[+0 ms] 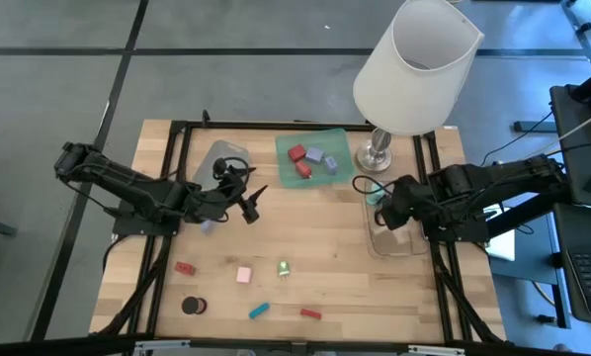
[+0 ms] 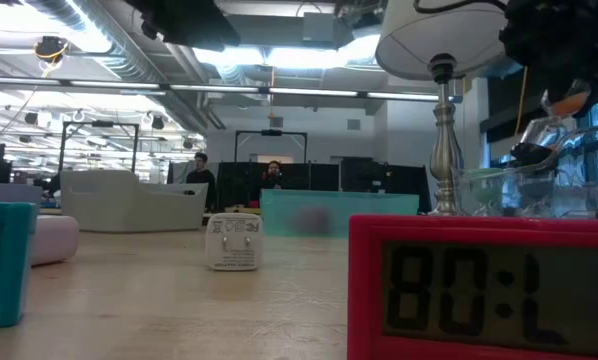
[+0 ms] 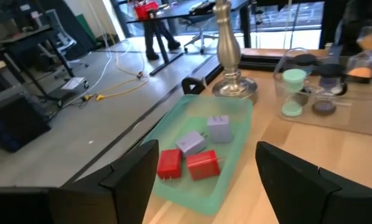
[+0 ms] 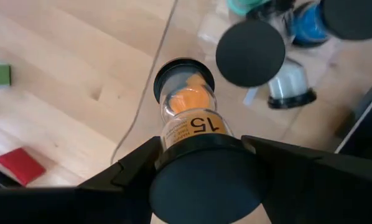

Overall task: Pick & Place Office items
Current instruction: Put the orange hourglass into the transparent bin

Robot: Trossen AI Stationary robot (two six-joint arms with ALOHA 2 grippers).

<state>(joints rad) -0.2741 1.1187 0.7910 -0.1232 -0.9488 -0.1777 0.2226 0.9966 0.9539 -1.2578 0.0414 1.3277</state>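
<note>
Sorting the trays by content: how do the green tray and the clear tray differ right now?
The green tray holds red and lavender plug blocks; the clear tray holds sand timers. The green tray sits by the lamp base with nothing over it; the clear tray has the right end effector above it, gripping an orange timer. Both rest on the wooden table.
</note>
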